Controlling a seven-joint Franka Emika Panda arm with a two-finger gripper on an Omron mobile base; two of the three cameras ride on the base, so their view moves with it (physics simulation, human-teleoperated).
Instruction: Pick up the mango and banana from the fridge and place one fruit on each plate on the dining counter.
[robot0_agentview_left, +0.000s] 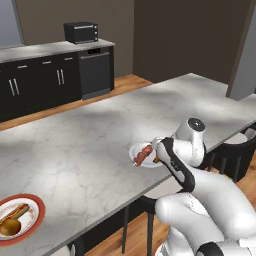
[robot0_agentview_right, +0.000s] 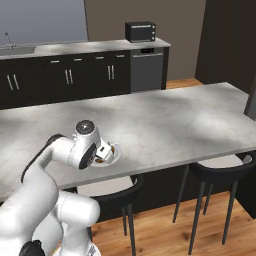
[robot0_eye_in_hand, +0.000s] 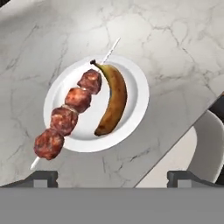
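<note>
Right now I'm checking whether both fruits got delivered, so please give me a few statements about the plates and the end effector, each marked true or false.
1. The banana lies on the white plate beside a meat skewer. True.
2. The red-rimmed plate holds nothing. False: a mango and a hot dog sit on it.
3. The end effector is shut on the banana. False: its fingertips stand wide apart, above the plate.
4. Both plates rest on the dining counter. True.
5. The skewer lies across the banana. False: they lie side by side.
</note>
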